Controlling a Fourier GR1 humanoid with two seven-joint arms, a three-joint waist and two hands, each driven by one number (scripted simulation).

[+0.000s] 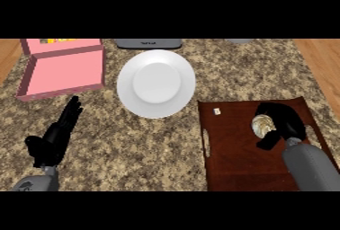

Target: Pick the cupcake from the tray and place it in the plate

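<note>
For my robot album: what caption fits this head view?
Right hand curls round the cupcake on the brown tray, beside the white plate.

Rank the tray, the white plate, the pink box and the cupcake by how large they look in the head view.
1. tray, the largest
2. white plate and pink box: they look alike, and the box is cut by the view's top, so no ranking
3. cupcake, the smallest, partly hidden by the right hand
</note>
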